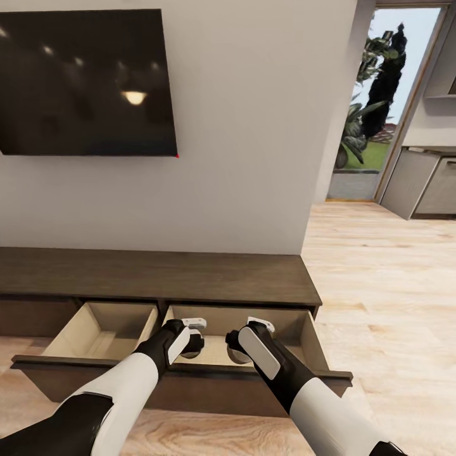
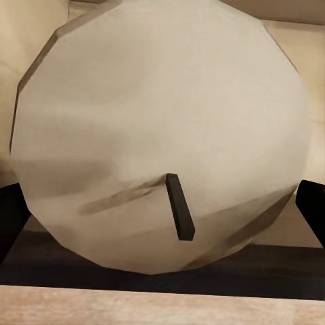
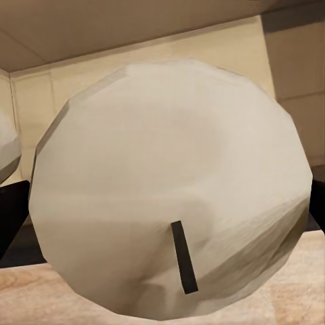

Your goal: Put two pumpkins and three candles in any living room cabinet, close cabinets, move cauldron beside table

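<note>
Two candles are in hand at once, one per arm, both poised over the right-hand open drawer (image 1: 304,339) of the cabinet (image 1: 158,275). Seen from the head, the left end effector (image 1: 192,345) sits at about 9 o'clock from the drawer's middle and the right end effector (image 1: 235,347) about at the middle, close beside each other. The left one is clamped on a candle (image 2: 159,135), dark fingers (image 2: 10,217) pressing its sides; the right one likewise grips the other candle (image 3: 169,183). Each shows a flat pale top with a short dark wick. A second drawer (image 1: 104,329) stands open at 9 o'clock.

Judging by this, the stowing step is underway. Next would be lowering both candles to the beige drawer floor, parting the fingers, and lifting out cleanly without nudging the front panel.
</note>
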